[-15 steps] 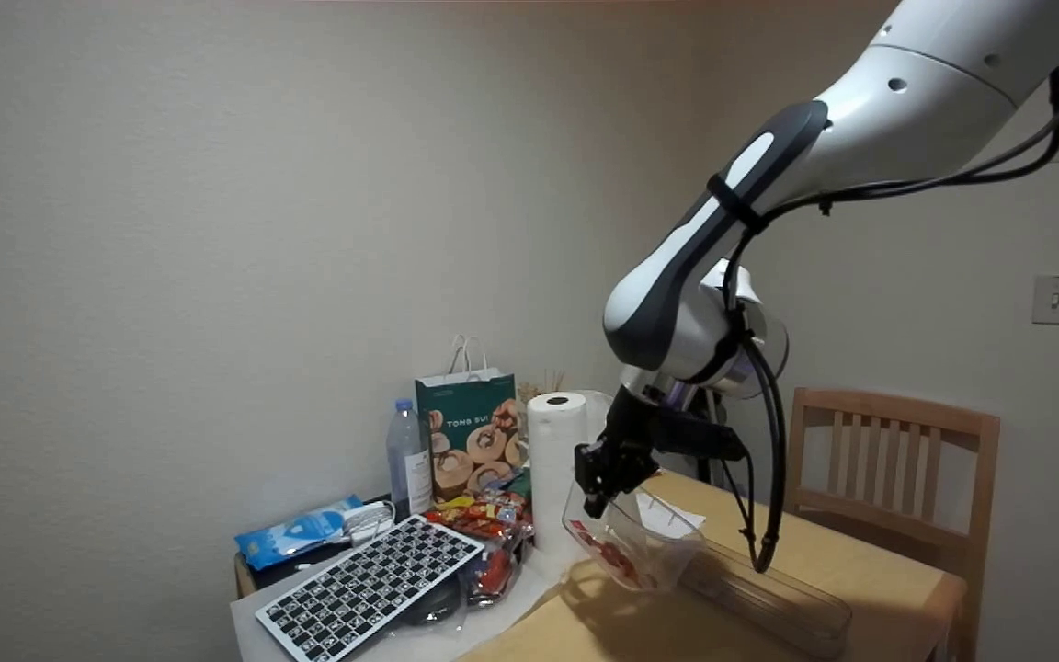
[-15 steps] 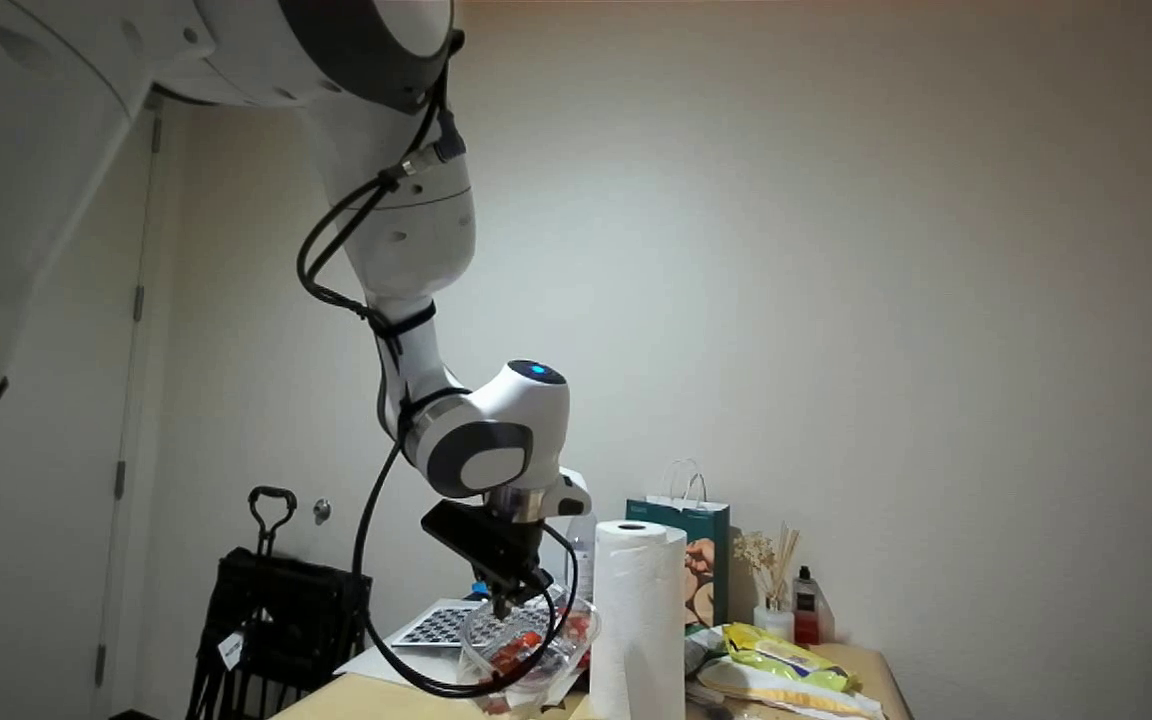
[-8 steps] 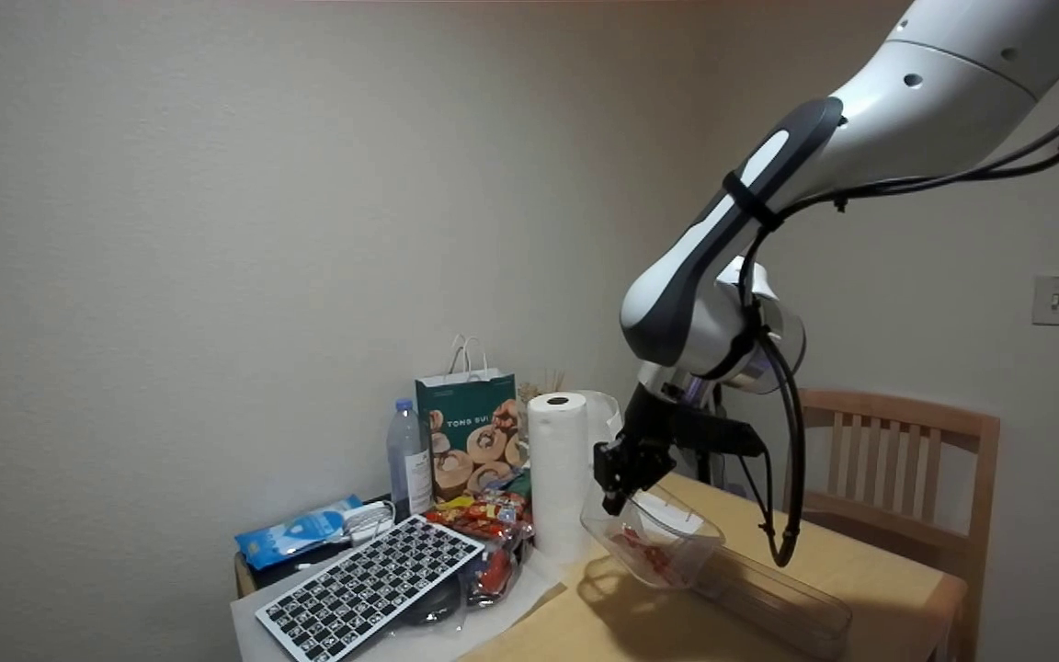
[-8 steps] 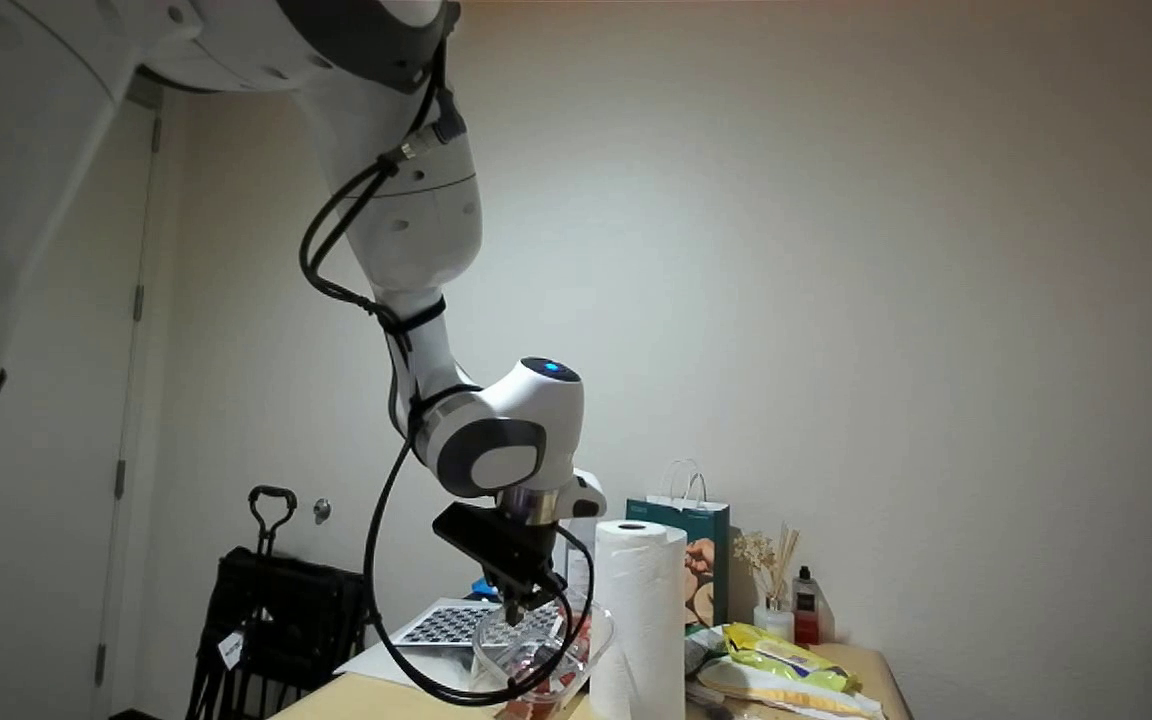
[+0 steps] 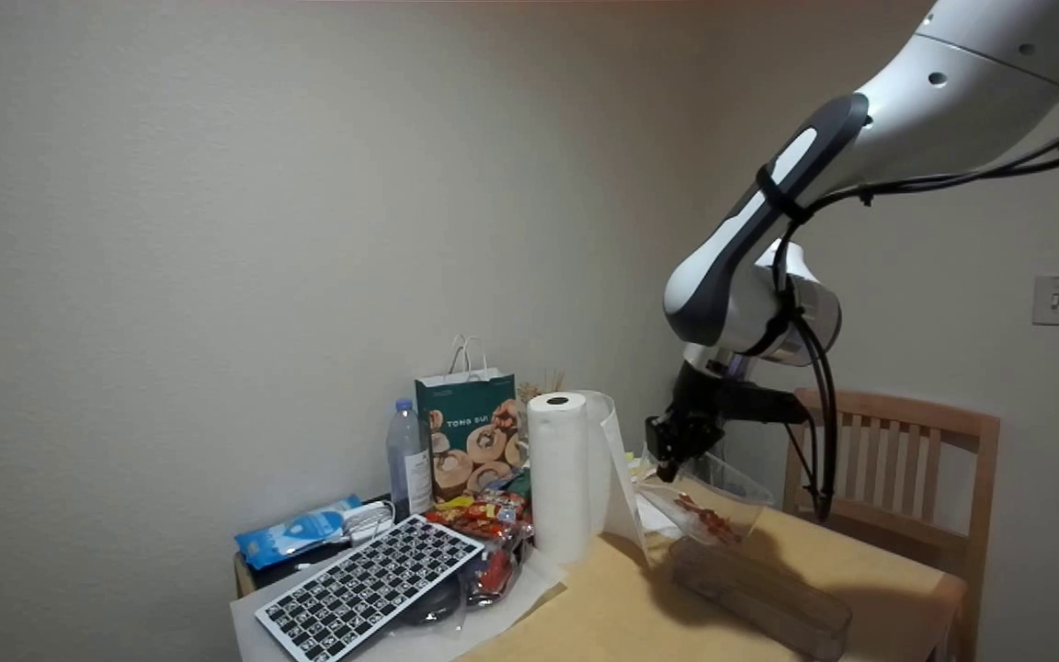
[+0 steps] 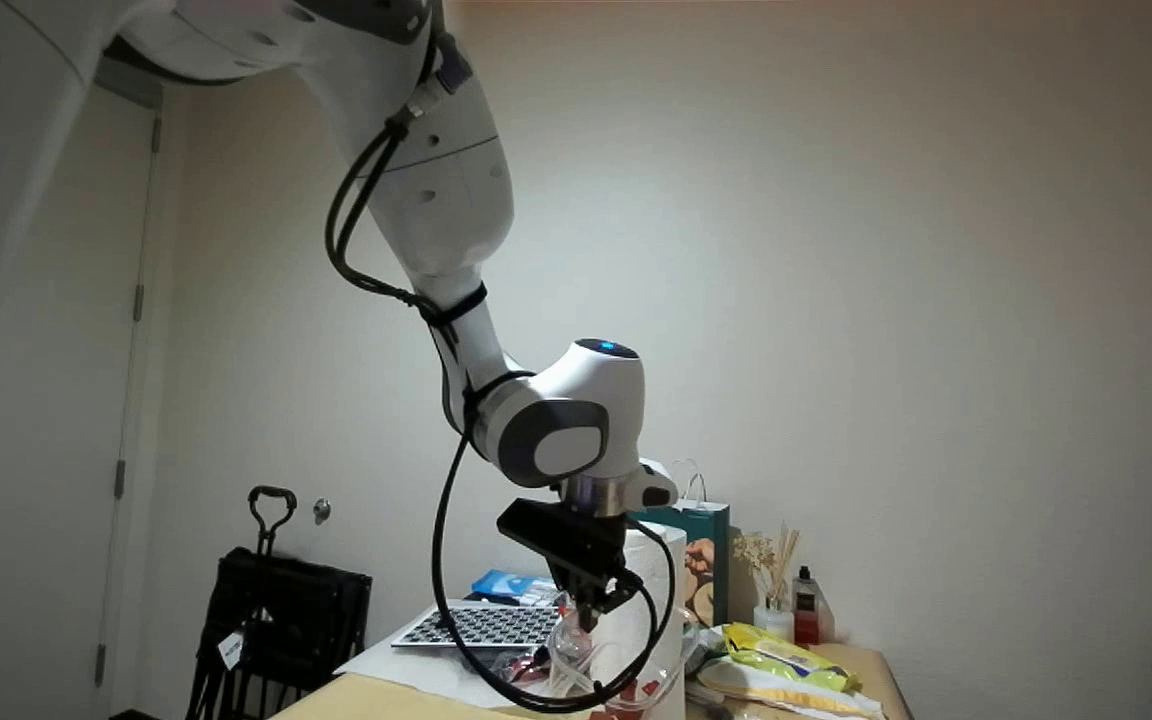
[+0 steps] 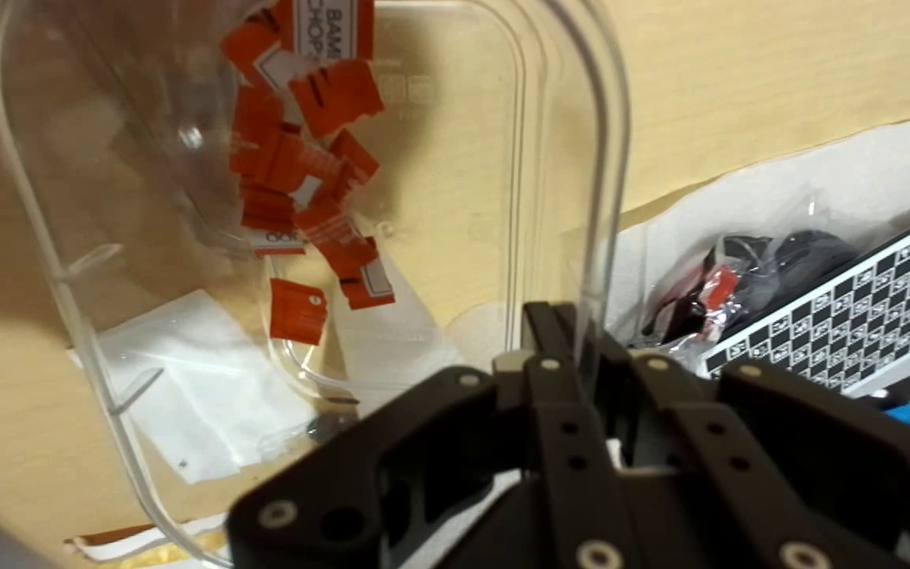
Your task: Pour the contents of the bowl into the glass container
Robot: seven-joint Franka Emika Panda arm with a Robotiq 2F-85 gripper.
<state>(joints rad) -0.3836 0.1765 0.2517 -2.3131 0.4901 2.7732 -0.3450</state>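
Note:
The bowl is clear plastic, with several orange-red packets [image 7: 297, 158] lying in it in the wrist view. My gripper [image 7: 573, 332] is shut on the bowl's rim [image 7: 613, 158] there. In an exterior view the gripper [image 5: 667, 473] holds the bowl [image 5: 741, 483] in the air, tilted with its right side lower, and the red packets [image 5: 713, 522] lie inside. The clear, long rectangular glass container [image 5: 759, 593] stands on the table just below and to the right of the bowl. In an exterior view the gripper [image 6: 588, 618] and bowl [image 6: 564, 655] are in front of the towel roll.
A paper towel roll [image 5: 557, 478] with a loose sheet stands left of the bowl. A checkerboard [image 5: 373, 588], plastic-wrapped snacks [image 5: 493, 542], a bottle [image 5: 407, 460] and a green bag [image 5: 470, 423] are further left. A wooden chair [image 5: 897, 460] is behind the table. Yellow packaging [image 6: 781, 655] lies beyond the roll.
The gripper has moved right in both exterior views, and up in one of them, carrying the bowl with it. The glass container has not moved. More of the loose towel sheet shows.

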